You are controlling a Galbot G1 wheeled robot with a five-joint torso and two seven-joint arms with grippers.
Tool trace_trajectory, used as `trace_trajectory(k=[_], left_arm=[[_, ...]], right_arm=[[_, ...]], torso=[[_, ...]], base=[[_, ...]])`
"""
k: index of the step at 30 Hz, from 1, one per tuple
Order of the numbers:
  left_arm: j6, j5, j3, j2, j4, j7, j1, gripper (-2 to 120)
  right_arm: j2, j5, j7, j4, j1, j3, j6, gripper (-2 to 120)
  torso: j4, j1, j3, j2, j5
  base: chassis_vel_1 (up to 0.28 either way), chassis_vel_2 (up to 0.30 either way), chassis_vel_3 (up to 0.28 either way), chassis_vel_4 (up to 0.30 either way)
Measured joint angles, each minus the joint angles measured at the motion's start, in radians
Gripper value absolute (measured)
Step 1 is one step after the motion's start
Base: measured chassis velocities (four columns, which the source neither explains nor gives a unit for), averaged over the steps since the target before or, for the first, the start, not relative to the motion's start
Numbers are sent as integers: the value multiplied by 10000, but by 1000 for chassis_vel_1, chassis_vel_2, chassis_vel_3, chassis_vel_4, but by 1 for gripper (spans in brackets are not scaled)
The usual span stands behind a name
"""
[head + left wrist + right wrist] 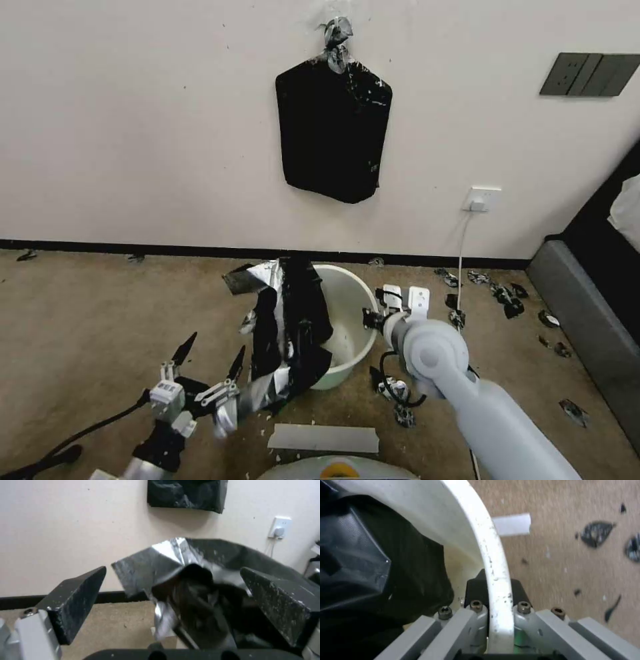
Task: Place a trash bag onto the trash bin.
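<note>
The white trash bin (pixel 353 303) stands on the carpet near the wall. A crinkled black trash bag (pixel 293 327) drapes over its left rim, partly inside and partly hanging down the outside. My left gripper (pixel 213 350) is open, low and left of the bin, its fingers spread wide with the bag's lower end by its right finger. In the left wrist view the trash bag (pixel 186 580) bulges ahead between the wide fingers (pixel 76 597). My right gripper (pixel 371 319) is shut on the bin's right rim. The right wrist view shows that rim (pixel 493 555) clamped between the jaws, the trash bag (pixel 370 555) inside.
A flat black bundle (pixel 333 127) hangs knotted on the wall above the bin. Black plastic scraps (pixel 507 297) litter the carpet to the right. A wall socket (pixel 481 198) trails a cable down. Grey furniture (pixel 587 320) lines the right side. A white strip (pixel 323 438) lies near my base.
</note>
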Motion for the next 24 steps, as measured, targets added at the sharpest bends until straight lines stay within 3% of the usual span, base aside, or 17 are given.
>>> trace_trajectory(k=[15, 24], left_arm=[[31, 201, 140, -130, 33, -11, -157, 100], [76, 266, 190, -102, 107, -13, -244, 100]], right_arm=[[216, -304, 116, 109, -496, 19, -62, 4], [215, -446, 8, 74, -474, 6, -64, 34]], torso=[[0, 0, 0, 0, 0], [1, 0, 0, 0, 1]], base=[[0, 0, 0, 0], [0, 0, 0, 0]])
